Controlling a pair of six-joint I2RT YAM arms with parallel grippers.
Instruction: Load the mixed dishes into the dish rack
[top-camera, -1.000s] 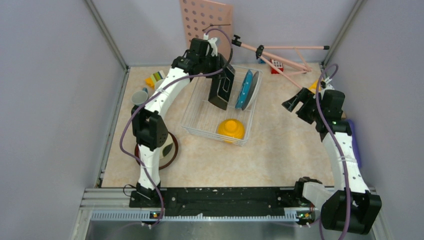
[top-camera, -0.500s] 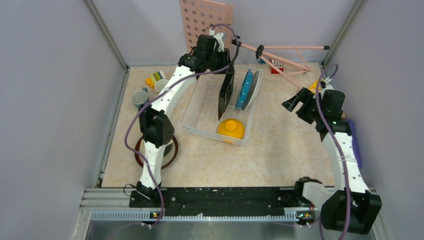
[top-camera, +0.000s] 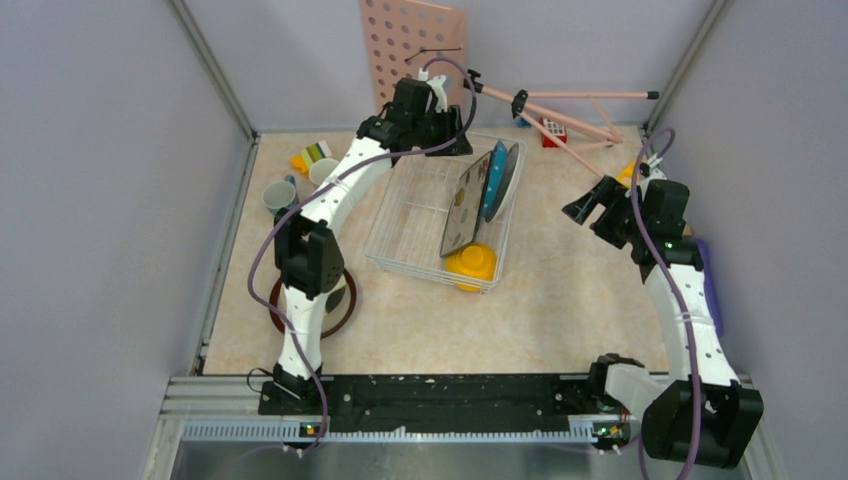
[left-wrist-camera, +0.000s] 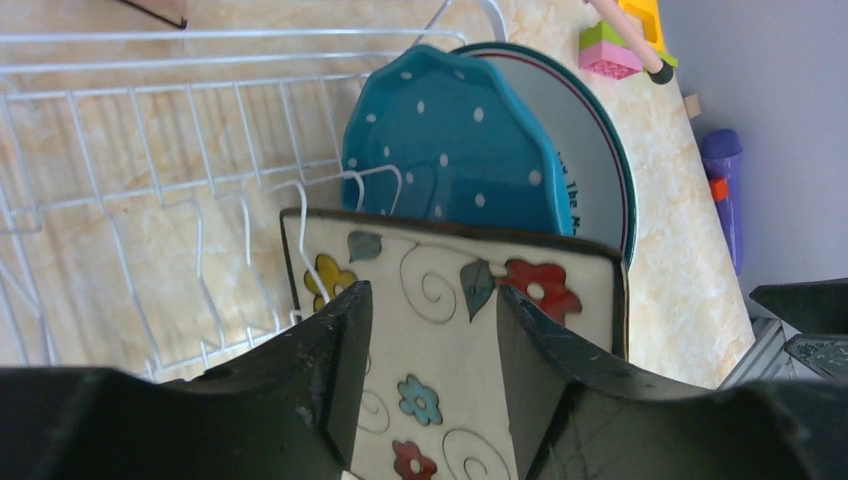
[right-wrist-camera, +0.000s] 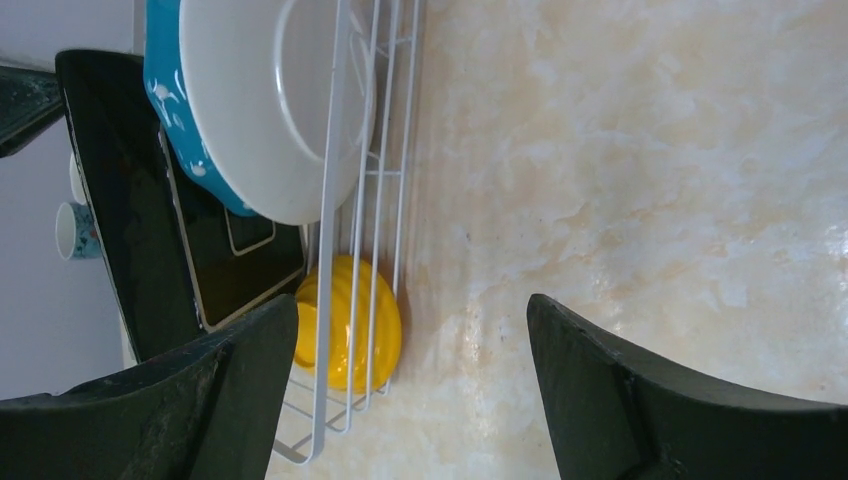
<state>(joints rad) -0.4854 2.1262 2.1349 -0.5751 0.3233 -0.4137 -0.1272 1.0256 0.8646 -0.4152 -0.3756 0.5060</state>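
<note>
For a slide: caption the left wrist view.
Open left gripper over square flowered plate, beside teal dotted plate in dish rack.

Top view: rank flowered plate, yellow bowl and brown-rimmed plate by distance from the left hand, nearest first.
From the left hand, over the far end of the rack:
1. Flowered plate: right under the hand, leaning in the rack.
2. Yellow bowl: at the rack's near end.
3. Brown-rimmed plate: outside the rack, near-left of it, partly covered.
</note>
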